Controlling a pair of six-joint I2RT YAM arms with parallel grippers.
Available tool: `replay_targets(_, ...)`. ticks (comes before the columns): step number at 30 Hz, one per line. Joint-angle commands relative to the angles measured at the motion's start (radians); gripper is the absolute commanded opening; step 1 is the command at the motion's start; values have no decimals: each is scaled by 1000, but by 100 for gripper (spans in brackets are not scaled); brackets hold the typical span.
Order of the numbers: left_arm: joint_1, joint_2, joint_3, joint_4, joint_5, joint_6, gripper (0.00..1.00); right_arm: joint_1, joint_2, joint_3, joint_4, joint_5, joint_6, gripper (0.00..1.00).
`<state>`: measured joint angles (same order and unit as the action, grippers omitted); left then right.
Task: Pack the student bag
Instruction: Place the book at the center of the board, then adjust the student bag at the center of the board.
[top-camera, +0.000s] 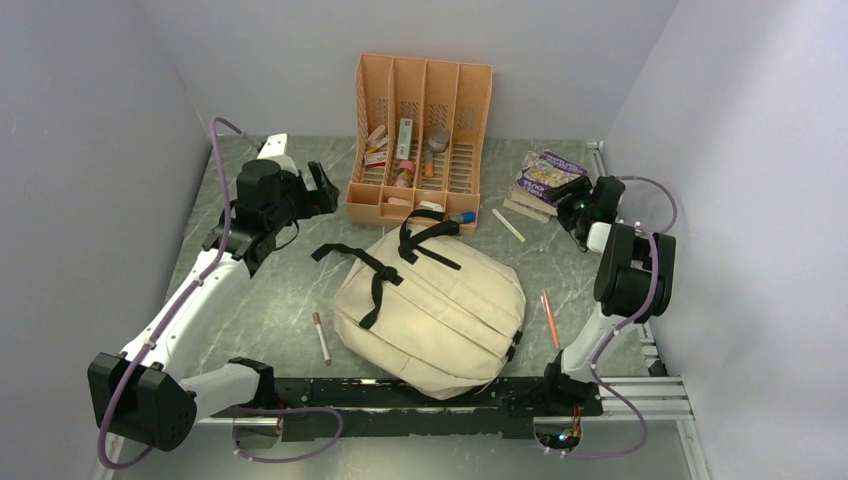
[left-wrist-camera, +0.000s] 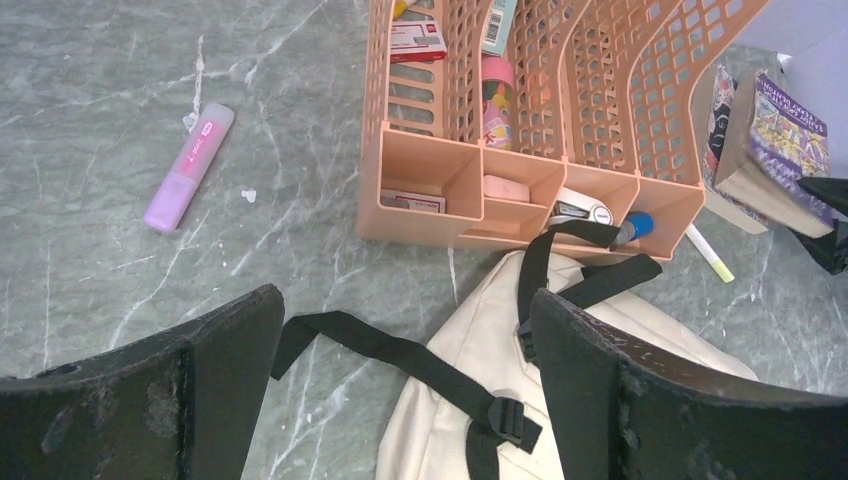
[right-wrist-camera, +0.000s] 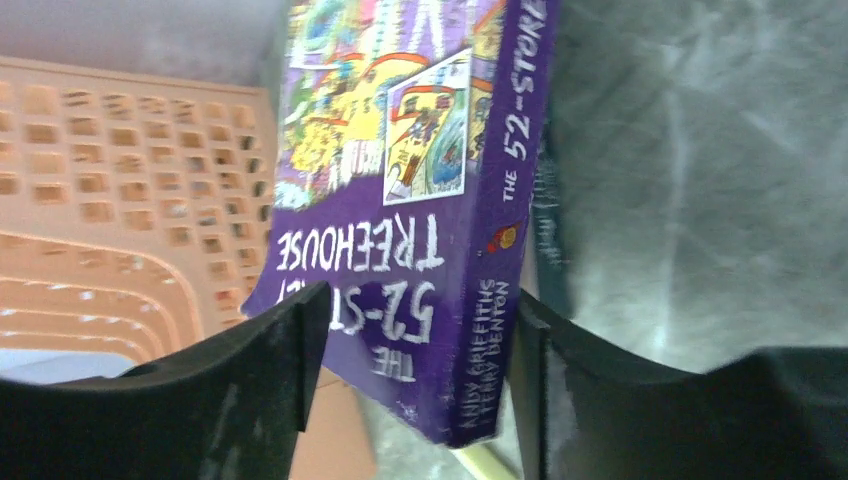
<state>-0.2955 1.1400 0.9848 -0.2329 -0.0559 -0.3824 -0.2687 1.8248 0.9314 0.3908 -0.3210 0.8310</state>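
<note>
The cream-beige student bag (top-camera: 430, 310) lies flat in the middle of the table, its black straps (top-camera: 375, 275) on top. It looks closed. My left gripper (top-camera: 325, 190) is open and empty, above the table left of the bag's top. In the left wrist view the bag (left-wrist-camera: 470, 400) and one strap (left-wrist-camera: 400, 355) show between the open fingers (left-wrist-camera: 405, 400). My right gripper (top-camera: 575, 212) is open, its fingers either side of the near corner of a purple book (right-wrist-camera: 400, 150) on a small stack (top-camera: 548, 180). The right finger (right-wrist-camera: 560, 390) is at the spine.
An orange slotted desk organiser (top-camera: 420, 140) with small items stands behind the bag. A purple highlighter (left-wrist-camera: 188, 168) lies left of it. A pen (top-camera: 321, 337) lies left of the bag, an orange pen (top-camera: 549, 318) right of it, and a pale marker (top-camera: 508, 225) near the books.
</note>
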Motion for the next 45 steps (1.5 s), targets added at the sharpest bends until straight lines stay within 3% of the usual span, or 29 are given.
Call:
replay_targets(1, 10, 0, -9, 28, 33, -18, 97, -20, -3, 62, -96, 69, -57, 72)
replay_targets(7, 12, 52, 15, 0, 47, -29, 97, -18, -140, 84, -323, 308, -166, 95)
replay_targets(9, 13, 58, 15, 3, 60, -32, 97, -14, -206, 69, -369, 357, -190, 99)
replay_targets(13, 13, 77, 23, 11, 104, -7, 97, 31, -348, 9, -388, 298, -203, 100)
replay_targets(17, -9, 99, 51, 4, 135, 28, 97, 165, -450, -33, -467, 255, -225, 100)
replay_targets(25, -222, 78, 52, 9, 1, 114, 97, 388, -586, -149, -710, 282, -323, 99)
replay_targets(34, -362, 21, -50, 102, 1, 138, 97, 433, -752, -300, -877, 375, -302, 97)
replay_targets(38, -405, 54, -22, 49, -33, 150, 96, 434, -741, -305, -891, 298, -269, 97)
replay_targets(45, -513, 97, -14, 31, -78, 154, 95, 434, -706, -335, -871, 299, -226, 97)
